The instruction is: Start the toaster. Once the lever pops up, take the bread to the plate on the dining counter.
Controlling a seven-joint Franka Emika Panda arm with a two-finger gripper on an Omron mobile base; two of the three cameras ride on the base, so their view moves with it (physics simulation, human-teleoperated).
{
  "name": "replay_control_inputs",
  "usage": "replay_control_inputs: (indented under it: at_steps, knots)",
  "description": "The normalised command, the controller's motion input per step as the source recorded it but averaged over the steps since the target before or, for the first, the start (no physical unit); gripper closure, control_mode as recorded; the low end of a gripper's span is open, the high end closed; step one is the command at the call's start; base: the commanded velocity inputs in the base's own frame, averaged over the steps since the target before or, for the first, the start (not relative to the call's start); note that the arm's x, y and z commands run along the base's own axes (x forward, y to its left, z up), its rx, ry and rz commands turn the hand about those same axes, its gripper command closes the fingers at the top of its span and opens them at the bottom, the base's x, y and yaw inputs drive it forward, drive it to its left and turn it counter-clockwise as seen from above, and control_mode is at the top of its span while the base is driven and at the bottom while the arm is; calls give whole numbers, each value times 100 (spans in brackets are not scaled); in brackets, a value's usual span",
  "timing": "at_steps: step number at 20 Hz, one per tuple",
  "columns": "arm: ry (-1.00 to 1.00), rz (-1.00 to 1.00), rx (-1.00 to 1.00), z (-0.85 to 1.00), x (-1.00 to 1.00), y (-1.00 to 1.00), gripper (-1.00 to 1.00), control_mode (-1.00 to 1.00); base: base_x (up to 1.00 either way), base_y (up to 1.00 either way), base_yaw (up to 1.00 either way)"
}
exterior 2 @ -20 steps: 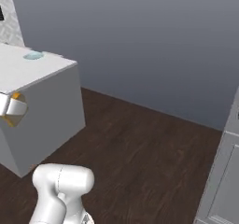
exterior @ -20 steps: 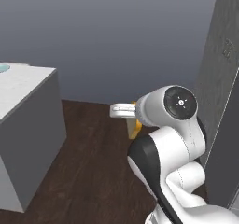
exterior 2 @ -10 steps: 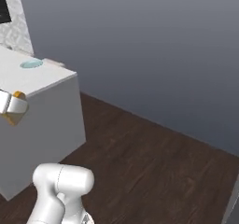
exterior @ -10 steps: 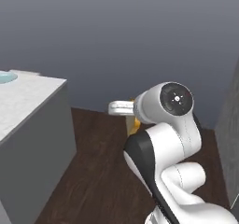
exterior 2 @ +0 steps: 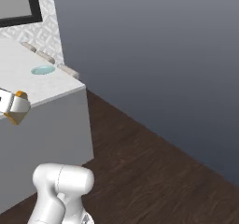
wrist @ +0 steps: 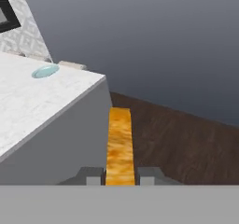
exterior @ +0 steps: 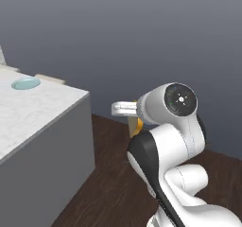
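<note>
- While the arm [exterior: 175,141] stands over dark wood floor [exterior 2: 154,167], the counter [exterior: 33,112] takes up 9 o'clock of left base view, white marble top, light grey sides.
- Grey wall [exterior 2: 158,50] behind everything, 12 o'clock in all views.
- Counter corner nearest the arm sits at about 10 o'clock in hand view; floor runs from 3 to 5 o'clock there.
- Patterned tile and a dark-framed panel [exterior 2: 18,3] at 11 o'clock in right base view, behind the counter.
- Beige stool tops [exterior 2: 67,70] line the counter's far edge, just beside the plate.
- Plate [exterior: 25,83], pale blue-green, flat on the counter top near the far edge; 10 o'clock in hand view [wrist: 45,71], 10 o'clock in right base view [exterior 2: 43,70].
- Bread [wrist: 120,146], golden-tan, seen edge-on in hand view at 6 o'clock, sticking out forward from the gripper, apart from the counter, well apart from the plate.
- Gripper [wrist: 120,176] clenched on the bread, one finger on each flat face; fingertips [wrist: 95,177] touching it at its near end.
- Left base view: orange bread edge [exterior: 138,126] peeks out by the wrist, 6 o'clock of the hand.
- Right base view: hand with bread [exterior 2: 14,106] at 9 o'clock, in front of the counter side.
</note>
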Motion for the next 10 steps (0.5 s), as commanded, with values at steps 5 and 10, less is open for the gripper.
replay_control_inputs:
  at_steps: [5, 10]
  knots:
    - [0, 0, 0, 0, 0, 0, 100, 100, 100, -41, 32]
    - [0, 0, 0, 0, 0, 0, 100, 100, 100, -62, 30]
